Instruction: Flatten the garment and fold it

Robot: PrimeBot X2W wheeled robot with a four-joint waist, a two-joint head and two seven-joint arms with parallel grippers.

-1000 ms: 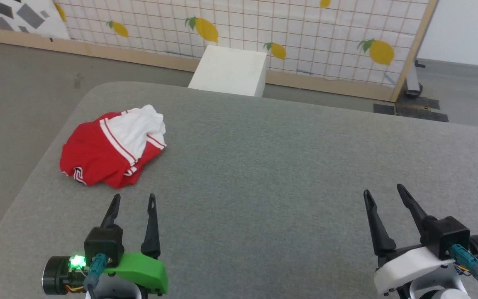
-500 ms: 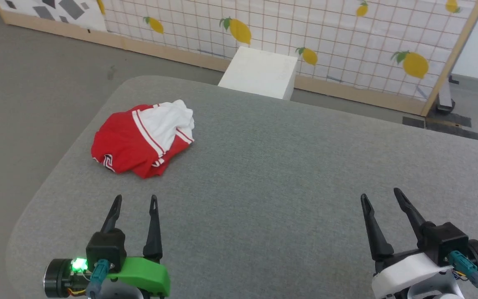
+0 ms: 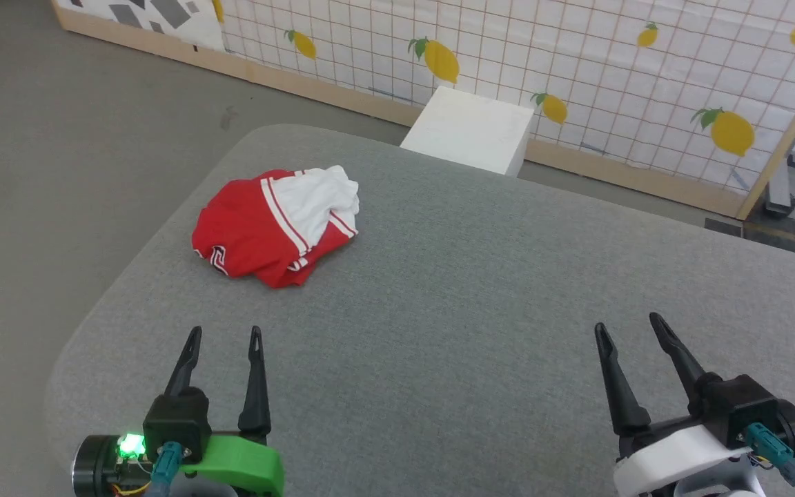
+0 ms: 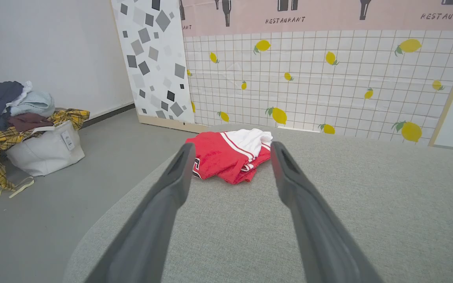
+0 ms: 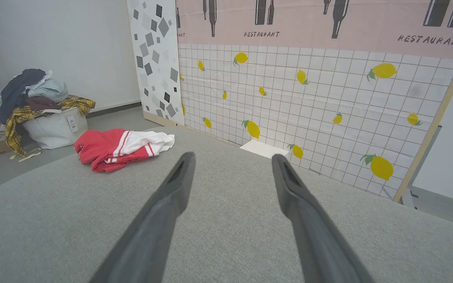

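Left jaws: parted, the two dark fingers (image 3: 254, 386) standing well apart with nothing between them. They hold nothing and touch no cloth.

Right jaws: likewise parted, fingers (image 3: 615, 386) spread to about the same width, empty.

The garment (image 3: 266, 228) lies on the grey table (image 3: 473, 290), ahead of the left jaws and clear of their tips. In the left wrist view it (image 4: 226, 157) sits straight ahead, framed between the two fingers. From the right jaws it (image 5: 108, 149) lies ahead and well off to the left.

Condition of the garment: bunched in a loose heap, not flattened and not folded. Red cloth makes up the nearer part. A white panel is rumpled over the part farthest from the jaws, and red-white stripe trim runs between them. A small patch of black-and-white print shows at the nearer left edge.

Beyond the table, past the garment, a white box (image 3: 470, 129) stands against a lemon-print panel (image 3: 577, 62). Left of the left jaws, a bag (image 4: 41, 151) heaped with clothes sits on the floor.
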